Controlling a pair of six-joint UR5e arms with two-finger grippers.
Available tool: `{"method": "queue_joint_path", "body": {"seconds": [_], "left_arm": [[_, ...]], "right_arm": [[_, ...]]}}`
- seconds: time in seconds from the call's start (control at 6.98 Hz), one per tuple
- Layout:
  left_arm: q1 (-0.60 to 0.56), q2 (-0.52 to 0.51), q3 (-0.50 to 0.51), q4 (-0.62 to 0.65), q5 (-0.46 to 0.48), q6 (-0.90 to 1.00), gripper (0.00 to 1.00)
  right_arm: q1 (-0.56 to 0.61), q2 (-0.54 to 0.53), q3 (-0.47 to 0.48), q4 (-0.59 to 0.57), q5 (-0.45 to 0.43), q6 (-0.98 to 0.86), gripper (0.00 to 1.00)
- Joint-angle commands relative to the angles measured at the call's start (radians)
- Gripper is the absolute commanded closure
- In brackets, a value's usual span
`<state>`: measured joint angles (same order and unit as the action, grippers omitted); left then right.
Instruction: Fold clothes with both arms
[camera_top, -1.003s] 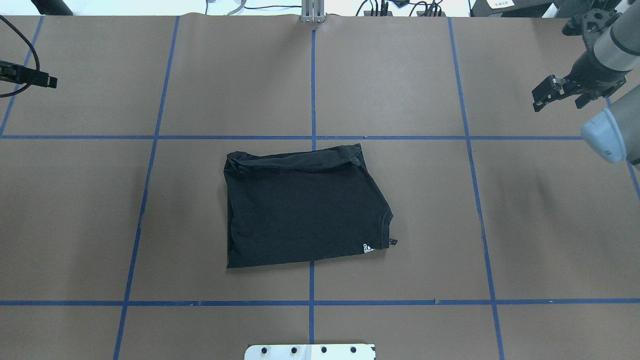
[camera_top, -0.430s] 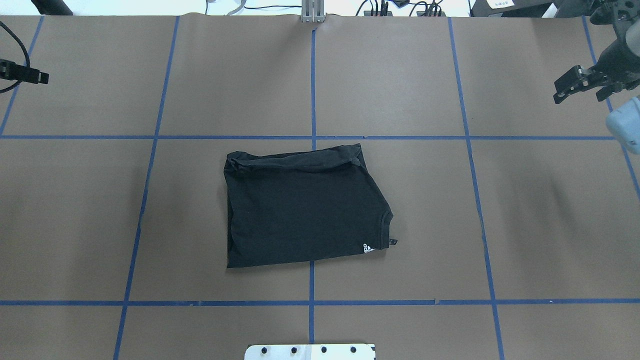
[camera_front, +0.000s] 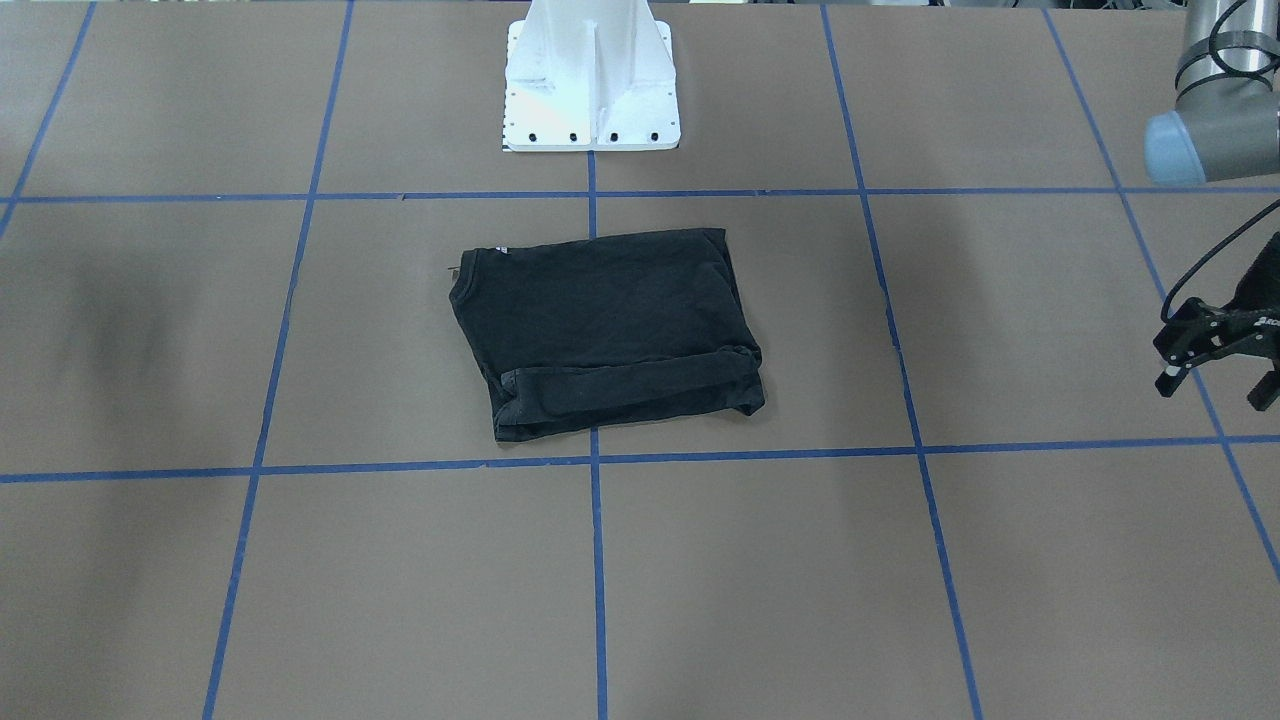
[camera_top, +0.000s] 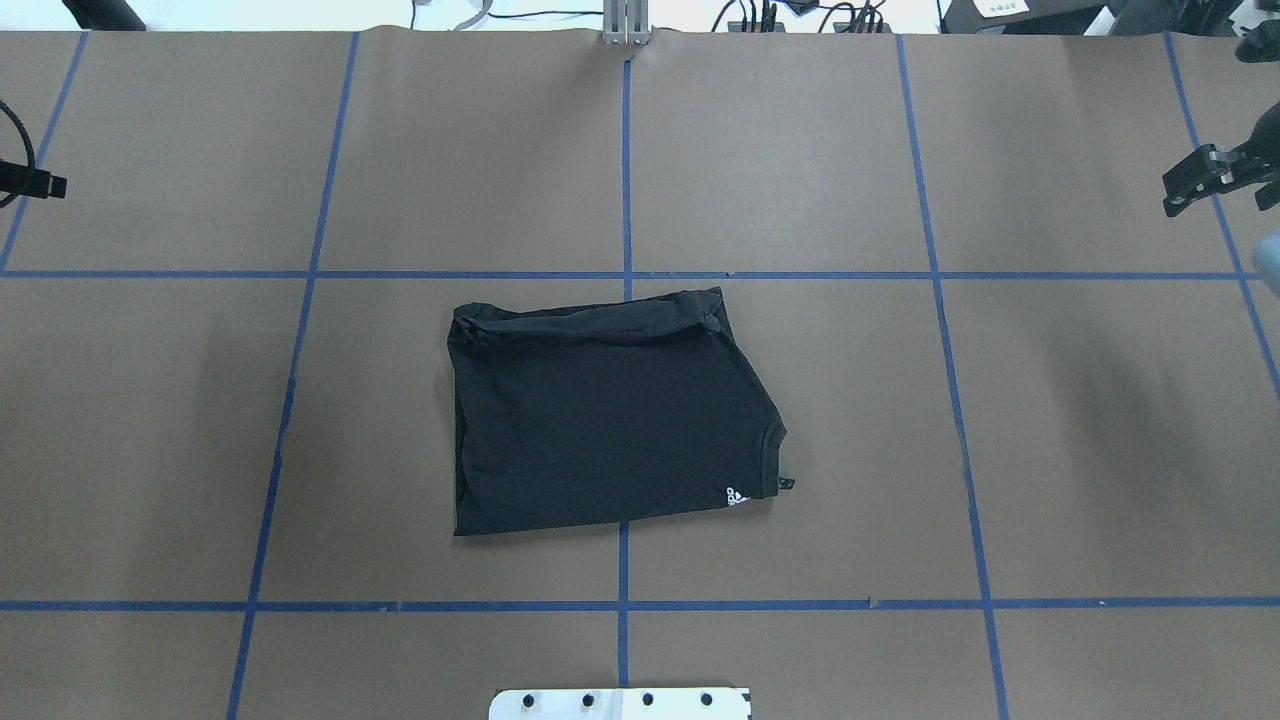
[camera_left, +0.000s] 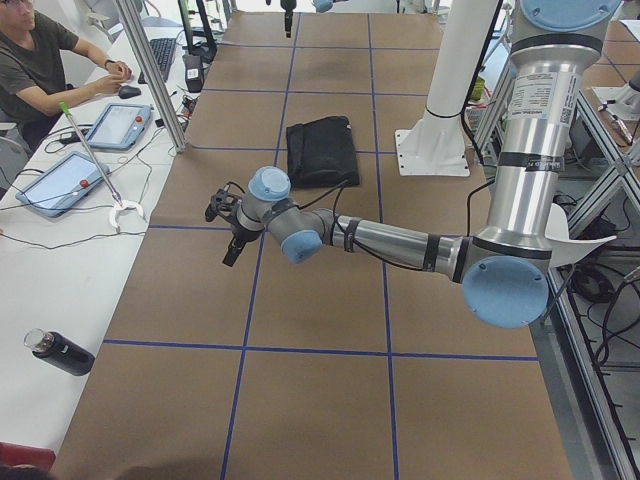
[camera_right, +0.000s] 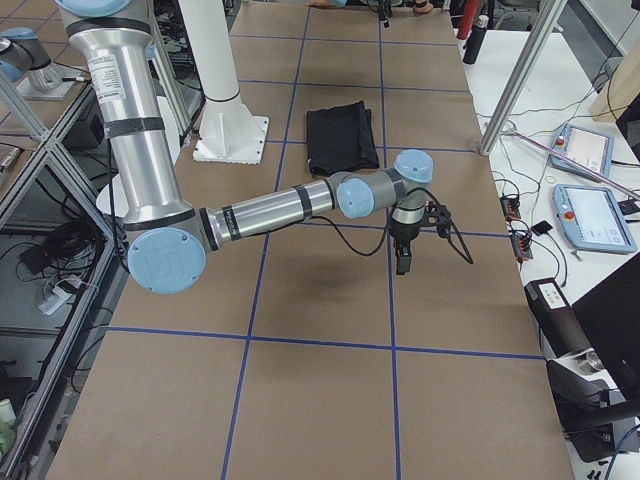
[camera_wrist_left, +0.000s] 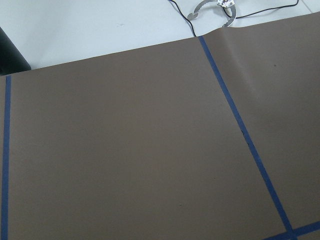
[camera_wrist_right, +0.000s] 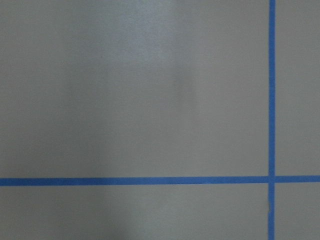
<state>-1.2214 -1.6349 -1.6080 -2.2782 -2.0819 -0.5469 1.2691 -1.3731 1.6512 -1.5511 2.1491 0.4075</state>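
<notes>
T-shirt (camera_top: 600, 420) is found folded into a compact rectangle at counter (camera_top: 800, 150) centre. Overhead, left tool (camera_front: 1215, 385) is noted at its 10 o'clock and right tool (camera_top: 1215, 195) at 2 o'clock, both spread wide, nothing held. Folding is judged finished; only parking seems required.

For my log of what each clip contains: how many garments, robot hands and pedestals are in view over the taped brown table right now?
Garments: 1, the folded black T-shirt
Robot hands: 2, the left hand and the right hand, both open and empty
Pedestals: 1, the white pedestal
Total: 4
</notes>
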Motion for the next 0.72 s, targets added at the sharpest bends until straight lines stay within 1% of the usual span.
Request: {"method": "queue_joint_path", "body": {"seconds": [0.0, 0.14, 0.29, 0.43, 0.57], "left_arm": [[-0.010, 0.052, -0.004, 0.012, -0.004, 0.081, 0.00], [-0.057, 0.055, -0.007, 0.075, -0.056, 0.172, 0.00], [-0.107, 0.056, -0.022, 0.141, -0.091, 0.255, 0.00], [-0.137, 0.058, -0.036, 0.213, -0.095, 0.348, 0.00], [-0.167, 0.056, -0.062, 0.312, -0.095, 0.426, 0.00]], "right_arm": [[0.064, -0.049, -0.002, -0.001, 0.006, -0.115, 0.00], [0.085, -0.079, -0.002, -0.003, 0.014, -0.157, 0.00], [0.108, -0.108, -0.001, -0.001, 0.047, -0.159, 0.00], [0.134, -0.142, 0.001, -0.001, 0.099, -0.186, 0.00], [0.157, -0.170, 0.004, -0.001, 0.109, -0.238, 0.00]]}}
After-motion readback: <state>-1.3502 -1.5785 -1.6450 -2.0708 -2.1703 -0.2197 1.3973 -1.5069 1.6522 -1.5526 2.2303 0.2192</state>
